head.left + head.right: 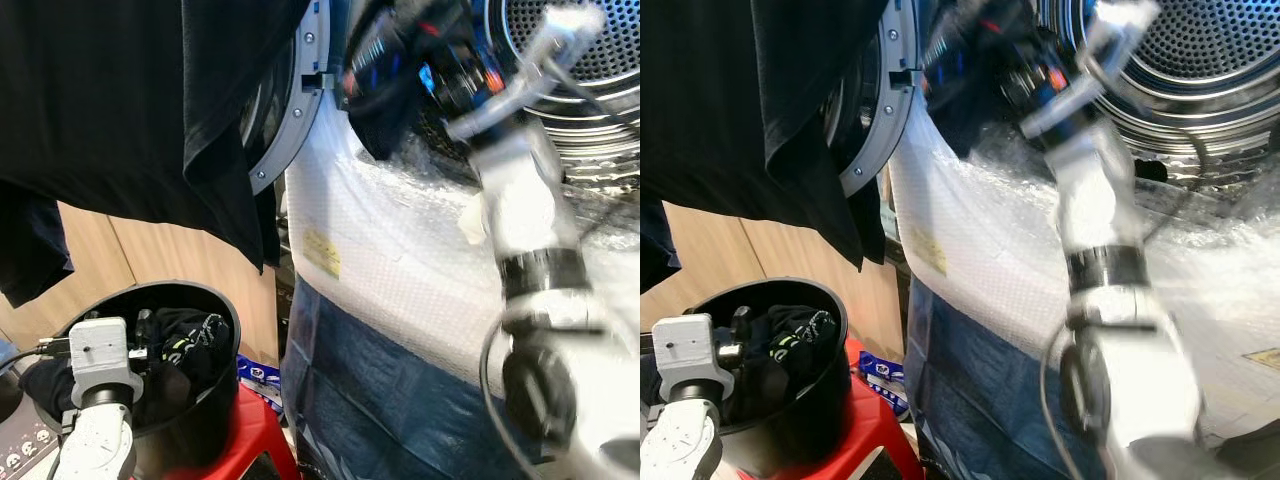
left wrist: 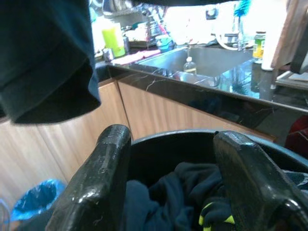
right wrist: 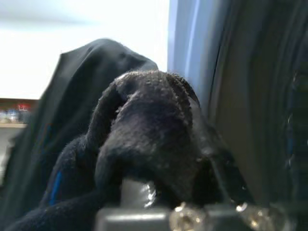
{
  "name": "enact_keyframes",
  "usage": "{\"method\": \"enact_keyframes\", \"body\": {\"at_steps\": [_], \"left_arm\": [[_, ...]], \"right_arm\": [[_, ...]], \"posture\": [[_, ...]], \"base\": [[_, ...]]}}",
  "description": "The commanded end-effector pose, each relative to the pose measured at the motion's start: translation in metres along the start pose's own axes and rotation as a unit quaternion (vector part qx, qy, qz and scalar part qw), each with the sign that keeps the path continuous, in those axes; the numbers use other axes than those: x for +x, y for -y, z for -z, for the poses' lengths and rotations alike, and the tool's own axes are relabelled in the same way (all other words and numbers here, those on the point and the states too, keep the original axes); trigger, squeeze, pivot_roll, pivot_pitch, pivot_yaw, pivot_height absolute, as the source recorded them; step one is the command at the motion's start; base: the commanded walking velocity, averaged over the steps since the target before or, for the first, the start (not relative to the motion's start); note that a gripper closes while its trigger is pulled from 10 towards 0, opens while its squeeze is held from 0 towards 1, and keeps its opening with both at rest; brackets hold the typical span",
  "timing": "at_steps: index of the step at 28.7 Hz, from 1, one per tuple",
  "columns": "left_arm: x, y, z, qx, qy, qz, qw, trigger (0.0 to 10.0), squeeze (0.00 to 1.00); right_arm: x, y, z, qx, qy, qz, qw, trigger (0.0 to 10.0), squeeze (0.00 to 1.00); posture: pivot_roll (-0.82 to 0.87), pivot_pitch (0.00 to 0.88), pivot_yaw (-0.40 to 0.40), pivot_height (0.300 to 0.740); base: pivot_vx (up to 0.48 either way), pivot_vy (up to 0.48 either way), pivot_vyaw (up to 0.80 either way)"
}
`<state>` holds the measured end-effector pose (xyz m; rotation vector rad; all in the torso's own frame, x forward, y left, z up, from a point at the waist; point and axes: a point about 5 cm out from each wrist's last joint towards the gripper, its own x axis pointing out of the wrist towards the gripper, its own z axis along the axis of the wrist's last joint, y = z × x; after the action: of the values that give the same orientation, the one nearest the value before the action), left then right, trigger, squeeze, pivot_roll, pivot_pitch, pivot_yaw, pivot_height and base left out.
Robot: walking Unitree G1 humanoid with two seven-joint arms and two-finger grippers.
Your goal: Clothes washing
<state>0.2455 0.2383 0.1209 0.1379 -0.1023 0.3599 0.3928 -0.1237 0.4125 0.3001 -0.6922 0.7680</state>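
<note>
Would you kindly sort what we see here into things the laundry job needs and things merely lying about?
Job:
- right gripper, shut on a dark garment at the washer drum
- left gripper, fingers open over the black bucket of clothes

Lying about:
- hanging black shirt
- red stool
- kitchen sink
- blue bag

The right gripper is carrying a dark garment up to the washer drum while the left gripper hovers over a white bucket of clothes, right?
One detail is off: the bucket is black, not white, as the left eye view shows. The right gripper does carry a dark garment to the drum, and the left gripper hovers over the bucket.
</note>
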Motion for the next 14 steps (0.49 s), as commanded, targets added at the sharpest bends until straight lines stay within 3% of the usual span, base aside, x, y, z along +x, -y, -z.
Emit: {"method": "enact_keyframes", "body": {"at_steps": [1,3,7,8,9,10,11,12,13,14], "left_arm": [[-0.002,-0.002,0.001,-0.020,-0.009,-0.010,1.000,10.0,0.00],[-0.003,-0.003,0.001,-0.017,-0.009,-0.011,1.000,10.0,0.00],[-0.006,-0.001,0.002,-0.012,-0.013,-0.006,1.000,10.0,0.00],[-0.006,-0.001,0.002,-0.011,-0.014,-0.004,1.000,10.0,0.00],[-0.006,0.000,0.004,-0.011,-0.019,-0.004,1.000,10.0,0.00],[-0.007,0.001,0.005,-0.011,-0.021,-0.004,1.000,10.0,0.00],[-0.007,0.001,0.005,-0.011,-0.022,-0.004,1.000,10.0,0.00],[-0.007,0.001,0.005,-0.012,-0.022,-0.003,1.000,10.0,0.00],[-0.007,0.001,0.005,-0.012,-0.022,-0.003,1.000,10.0,0.00],[-0.006,0.002,0.005,-0.014,-0.023,-0.003,1.000,10.0,0.00]], "right_arm": [[-0.002,0.017,-0.004,-0.013,-0.018,0.108,0.994,0.0,0.00],[-0.004,0.031,-0.010,-0.006,-0.032,0.208,0.978,0.0,0.00],[-0.020,0.054,-0.019,-0.066,-0.067,0.363,0.927,0.0,0.00],[-0.026,0.060,-0.020,-0.093,-0.081,0.405,0.906,0.0,0.00],[-0.037,0.069,-0.023,-0.147,-0.101,0.466,0.867,0.4,0.00],[-0.040,0.071,-0.025,-0.162,-0.103,0.486,0.853,2.2,0.00],[-0.041,0.072,-0.026,-0.167,-0.103,0.496,0.846,2.2,0.00],[-0.036,0.069,-0.025,-0.189,-0.111,0.483,0.848,10.0,0.00],[-0.036,0.069,-0.025,-0.189,-0.111,0.483,0.848,10.0,0.00],[-0.026,0.060,-0.017,-0.216,-0.135,0.446,0.858,10.0,0.00]], "posture": [[0.12,0.000,-0.018,0.740],[0.12,0.000,-0.018,0.740],[0.13,0.000,-0.026,0.740],[0.12,0.000,-0.023,0.740],[0.12,0.000,-0.022,0.740],[0.12,0.000,-0.022,0.740],[0.12,0.000,-0.025,0.740],[0.12,0.000,-0.026,0.740],[0.12,0.000,-0.026,0.740],[0.12,0.000,-0.026,0.740]], "base": [[0.000,0.000,0.00],[0.000,0.000,0.00],[0.000,0.000,0.00],[0.000,0.000,0.00],[0.000,0.000,0.00],[0.000,0.000,0.00],[0.000,0.000,0.00],[0.000,0.000,0.00],[0.000,0.000,0.00],[0.000,0.000,0.00]]}}
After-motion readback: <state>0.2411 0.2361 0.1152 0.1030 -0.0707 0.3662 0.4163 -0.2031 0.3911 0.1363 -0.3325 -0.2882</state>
